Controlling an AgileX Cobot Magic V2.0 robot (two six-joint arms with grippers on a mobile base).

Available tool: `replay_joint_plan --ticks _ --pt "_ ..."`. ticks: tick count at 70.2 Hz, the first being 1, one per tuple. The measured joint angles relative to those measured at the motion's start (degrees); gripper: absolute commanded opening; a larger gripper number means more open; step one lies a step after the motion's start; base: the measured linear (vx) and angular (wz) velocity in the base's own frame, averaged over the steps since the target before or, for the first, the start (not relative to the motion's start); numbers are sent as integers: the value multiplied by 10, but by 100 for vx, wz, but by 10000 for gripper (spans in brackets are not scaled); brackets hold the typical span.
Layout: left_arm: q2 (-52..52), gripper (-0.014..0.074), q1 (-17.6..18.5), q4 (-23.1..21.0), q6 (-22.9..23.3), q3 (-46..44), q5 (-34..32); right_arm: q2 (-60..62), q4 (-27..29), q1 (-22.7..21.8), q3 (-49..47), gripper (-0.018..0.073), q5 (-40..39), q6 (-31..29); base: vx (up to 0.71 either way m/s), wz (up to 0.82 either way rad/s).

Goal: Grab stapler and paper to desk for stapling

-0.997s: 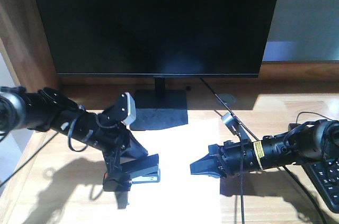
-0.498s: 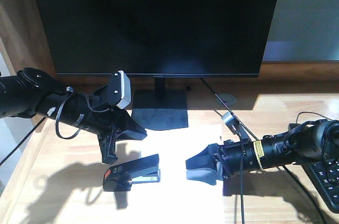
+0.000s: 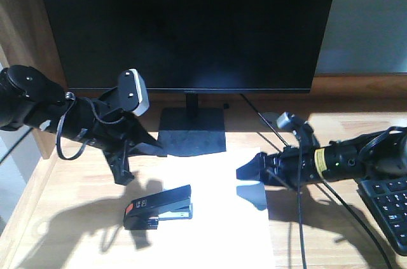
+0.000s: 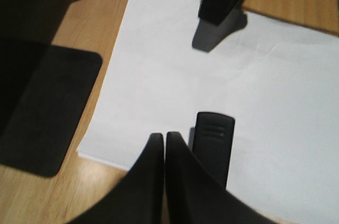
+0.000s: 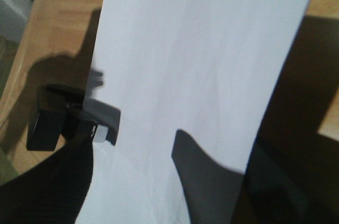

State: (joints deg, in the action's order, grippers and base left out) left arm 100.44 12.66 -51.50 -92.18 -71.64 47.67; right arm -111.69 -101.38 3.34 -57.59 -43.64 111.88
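1. The small black plastic stapler (image 3: 158, 206) with an orange patch at its rear lies on the near left edge of the plain white sheet of paper (image 3: 213, 208). Both rest on the light wood-grain desk (image 3: 70, 218), so they are already set down.
2. The left gripper (image 3: 130, 158) hangs above and behind the stapler, apart from it. In the left wrist view its two dark fingers (image 4: 159, 176) sit pressed together with nothing between them, so it is closed and empty; the stapler's front end shows just beside their tips.
3. The right gripper (image 3: 253, 180) is over the far right side of the sheet, its jaws spread and holding nothing. The stapler is well across the paper from it.
4. The stapler looks rigid and fairly light, with a smooth plastic shell that could slip. Its long flat sides at mid-body seem the surest place to pinch, clear of the hinged top.
5. The paper is thin and limp. It will likely buckle if pushed and is hard to lift off a flat surface, so an edge or a corner is the place to take it.
6. The orange patch carries small marks, too blurred to read. A yellow label on the right arm (image 3: 346, 161) is likewise illegible.
7. A large black flat monitor (image 3: 184, 24) stands behind both grippers, and a black keyboard (image 3: 389, 208) lies beside the right arm.
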Motion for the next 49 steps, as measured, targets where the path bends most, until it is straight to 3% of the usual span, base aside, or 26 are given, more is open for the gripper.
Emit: replay_joint_plan --ticks 9,17,36,42,49 --pt "-12 -6 0 100 112 0 -35 32 -1 0 1 491 43 3 0 0" --pt "-24 -6 0 228 260 1 -58 62 -1 0 1 410 81 3 0 0" --pt "-65 -6 0 523 607 1 -67 147 0 0 34 87 174 -17 0 0" --pt "-81 -6 0 567 669 1 -67 179 0 0 65 -16 216 -37 0 0" --pt "-106 -6 -1 575 711 1 -67 220 1 0 101 -11 254 -59 0 0"
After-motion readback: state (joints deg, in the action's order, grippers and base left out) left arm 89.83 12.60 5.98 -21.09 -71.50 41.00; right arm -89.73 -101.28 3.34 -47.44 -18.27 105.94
